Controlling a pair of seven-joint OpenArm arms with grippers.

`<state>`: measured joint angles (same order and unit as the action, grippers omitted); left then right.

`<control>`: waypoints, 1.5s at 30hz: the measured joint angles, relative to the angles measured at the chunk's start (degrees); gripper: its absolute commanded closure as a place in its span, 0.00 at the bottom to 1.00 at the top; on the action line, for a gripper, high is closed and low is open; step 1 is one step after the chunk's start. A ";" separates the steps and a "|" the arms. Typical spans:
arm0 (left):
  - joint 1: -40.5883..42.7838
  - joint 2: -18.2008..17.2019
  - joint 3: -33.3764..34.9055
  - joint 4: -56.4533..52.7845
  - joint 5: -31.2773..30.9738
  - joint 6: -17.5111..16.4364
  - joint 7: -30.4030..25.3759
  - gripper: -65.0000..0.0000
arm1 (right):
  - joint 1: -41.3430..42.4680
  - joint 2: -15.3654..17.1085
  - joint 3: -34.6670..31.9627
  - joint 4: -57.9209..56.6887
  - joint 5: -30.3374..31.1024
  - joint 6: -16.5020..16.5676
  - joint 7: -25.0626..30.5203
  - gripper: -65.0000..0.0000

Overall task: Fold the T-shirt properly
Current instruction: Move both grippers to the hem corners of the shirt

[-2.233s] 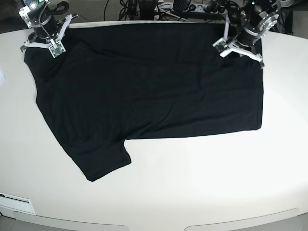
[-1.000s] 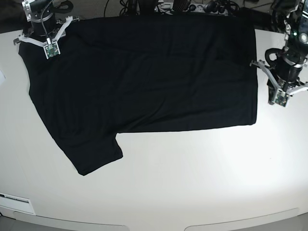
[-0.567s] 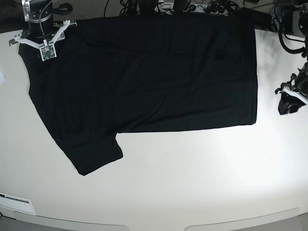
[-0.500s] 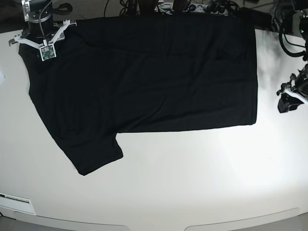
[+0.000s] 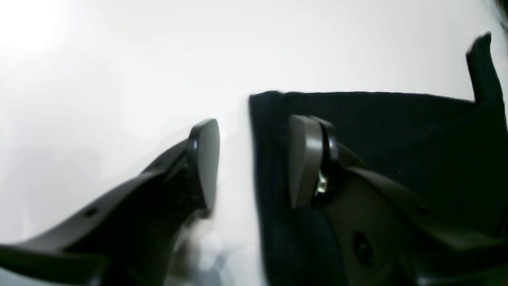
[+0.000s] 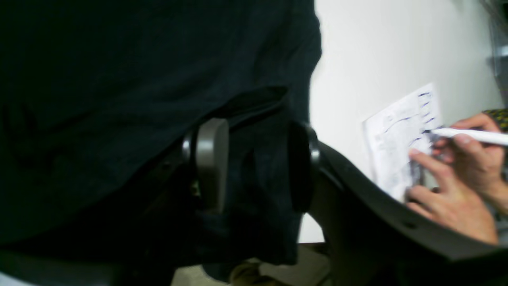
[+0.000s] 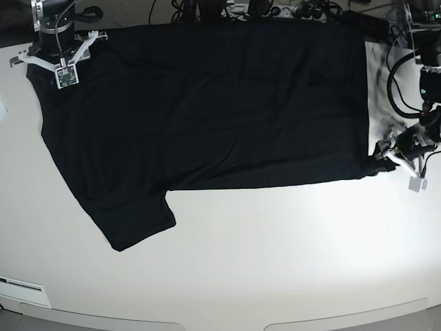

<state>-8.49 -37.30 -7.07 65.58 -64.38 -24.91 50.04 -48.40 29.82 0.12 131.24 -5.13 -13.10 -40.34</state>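
Since half a second ago the left pincer (image 7: 380, 149) has dropped to the T-shirt (image 7: 207, 110) near hem corner, jaws apart, right pincer (image 7: 57, 56) apart over far sleeve corner, T-shirt spread flat on white table (image 7: 275, 262), nothing gripped.

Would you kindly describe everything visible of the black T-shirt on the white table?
The black soft-cloth T-shirt lies spread flat on the white table, plain side up, no print showing. One short sleeve juts toward the near edge; its far edge reaches the table's back. Faint creases cross the cloth. The open left gripper straddles the near hem corner, one finger over the cloth, the other over bare table. The open right gripper is over a folded edge at the opposite end.
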 measured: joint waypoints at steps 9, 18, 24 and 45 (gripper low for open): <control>-1.70 -0.04 7.76 0.26 -3.65 -2.19 0.72 0.54 | 0.04 -0.02 0.00 0.00 -0.31 -0.83 0.94 0.58; -1.73 0.00 7.91 0.37 -0.61 0.61 1.51 1.00 | 8.81 -0.04 0.00 0.00 0.28 2.32 4.74 0.58; -1.88 0.02 7.93 0.39 0.33 0.33 1.55 1.00 | 22.47 -0.20 -0.11 -2.80 8.13 5.01 7.19 0.58; -1.86 0.13 7.87 0.68 4.42 -0.90 0.85 1.00 | 75.45 -0.46 0.07 -76.22 51.58 35.82 -3.17 0.42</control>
<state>-10.35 -37.17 0.80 66.26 -59.96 -25.80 50.89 27.05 29.36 0.19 55.02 46.46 22.72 -43.51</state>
